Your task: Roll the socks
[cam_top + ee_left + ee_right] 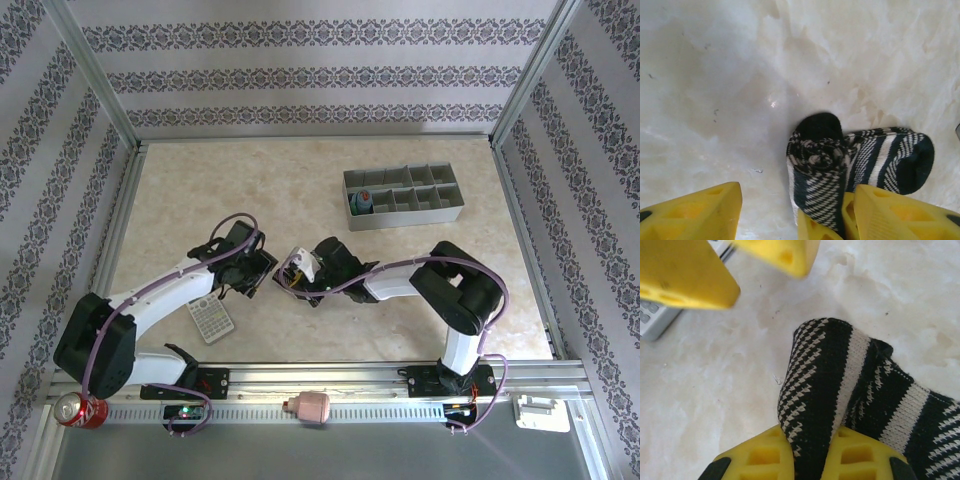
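Note:
The black-and-white striped sock point(822, 170) lies on the marble table, one end wound into a tight roll and the rest trailing right to its black end point(917, 165). My right gripper point(810, 435) is shut on the rolled part point(815, 390), one yellow finger on each side. My left gripper point(799, 190) is open facing it; the roll sits against its right finger point(900, 215), with a bare gap to the left finger point(695, 215). From above, the two grippers point(262, 272) point(292, 272) meet tip to tip at mid-table. The blue-grey sock point(362, 204) sits in the organizer's left end.
A grey compartment organizer point(430, 212) stands at the back right. The grey calculator point(211, 320) lies near the left arm and shows at the right wrist view's left edge point(650, 320). On the front rail are a red can point(78, 410) and a pink object point(312, 405).

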Controlling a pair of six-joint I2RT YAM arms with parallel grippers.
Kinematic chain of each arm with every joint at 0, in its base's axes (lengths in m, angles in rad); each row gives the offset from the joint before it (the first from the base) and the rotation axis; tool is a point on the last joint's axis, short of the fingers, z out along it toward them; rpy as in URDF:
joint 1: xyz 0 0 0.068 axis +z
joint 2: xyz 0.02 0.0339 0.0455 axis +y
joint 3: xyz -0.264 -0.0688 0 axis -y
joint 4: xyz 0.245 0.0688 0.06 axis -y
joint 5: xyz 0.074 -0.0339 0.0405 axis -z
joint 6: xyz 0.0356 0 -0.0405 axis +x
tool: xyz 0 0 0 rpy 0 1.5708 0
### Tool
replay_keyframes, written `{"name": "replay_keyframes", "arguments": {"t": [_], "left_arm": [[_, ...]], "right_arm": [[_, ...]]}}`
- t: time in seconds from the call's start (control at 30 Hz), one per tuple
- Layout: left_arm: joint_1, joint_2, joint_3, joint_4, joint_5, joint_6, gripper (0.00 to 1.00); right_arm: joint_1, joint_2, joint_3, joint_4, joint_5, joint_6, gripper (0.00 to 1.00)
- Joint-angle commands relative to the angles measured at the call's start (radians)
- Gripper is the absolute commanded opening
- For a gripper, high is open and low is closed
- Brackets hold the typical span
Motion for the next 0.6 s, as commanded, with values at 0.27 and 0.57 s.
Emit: {"name": "replay_keyframes", "arguments": {"t": [0.27, 0.57], "left_arm": [[-0.025, 0.126, -0.039, 0.319, 0.107, 0.098, 0.62], [-0.043, 0.216, -0.036, 0.297, 0.133, 0.136, 0.46]], "right_arm": [[-0.104, 0.191, -0.108, -0.212, -0.208, 0.123, 0.00], [-0.145, 0.220, -0.104, -0.200, -0.242, 0.148, 0.00]]}}
